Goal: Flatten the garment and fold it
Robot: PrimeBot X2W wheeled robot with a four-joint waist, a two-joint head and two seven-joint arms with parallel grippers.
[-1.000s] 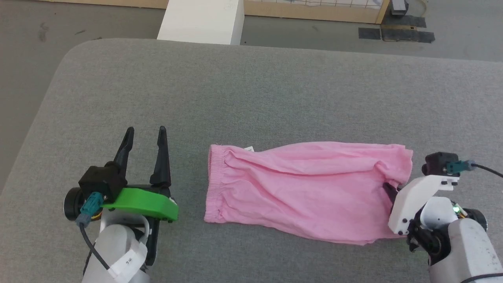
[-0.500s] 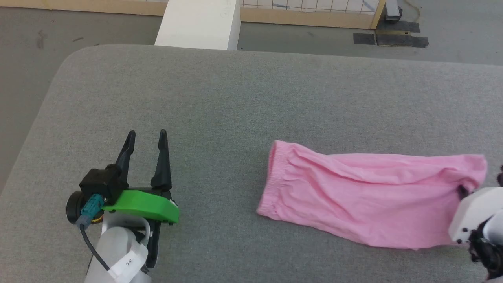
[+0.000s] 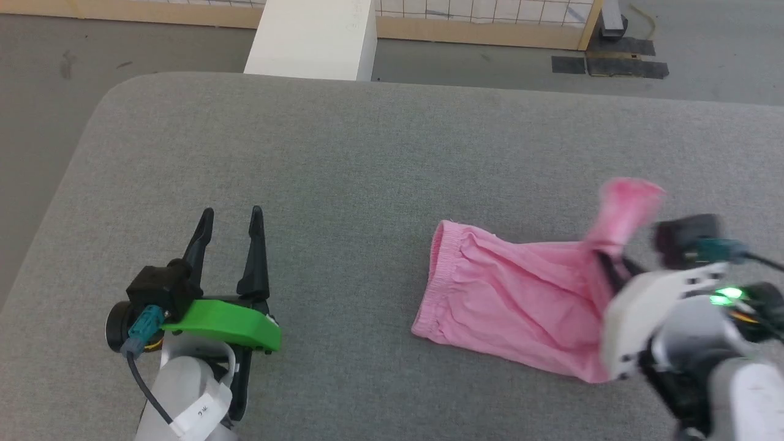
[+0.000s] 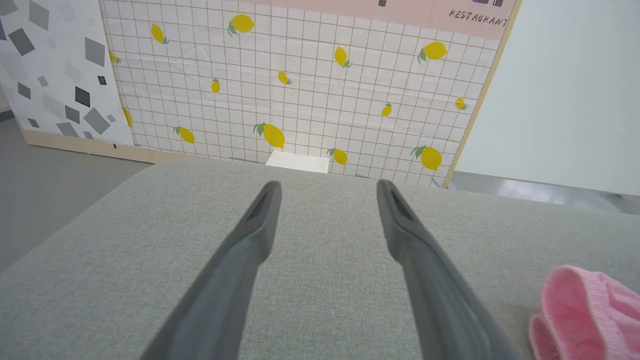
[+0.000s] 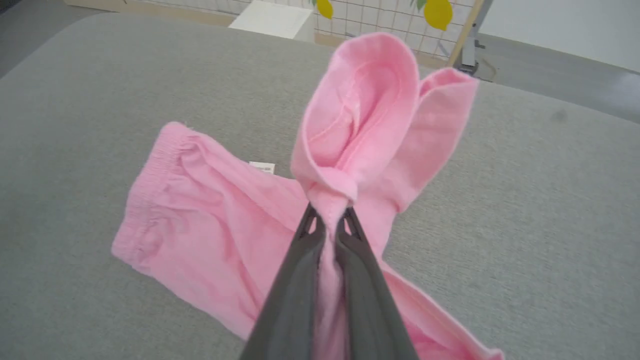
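One end of the garment is pinched up off the grey padded table. The rest lies flat on it, toward the right of the head view, with the gathered elastic hem facing the left gripper. A small white tag can be spotted near that hem in the right wrist view.

Looks like the fold-over is the step in hand, with the lifted end meant to be brought across toward the hem. To get it done well, the end should probably be kept low and carried straight along the garment's length, so the bottom layer isn't dragged or skewed. The pinched fabric is bunched into a floppy loop above the fingertips. It would likely need to be spread as it's laid down rather than dropped as a wad, otherwise a lumpy fold can be expected. Thin wrinkly stuff like this slides easily, so a slow release is advised, with the edges lined up before anything is let go.

Now the pincers. The right gripper is clamped nearly closed, with just a thin bundle of pink fabric squeezed between its two fingers and nothing else touched. The left gripper is spread fully open with nothing held, parked over bare table, apart from the hem.
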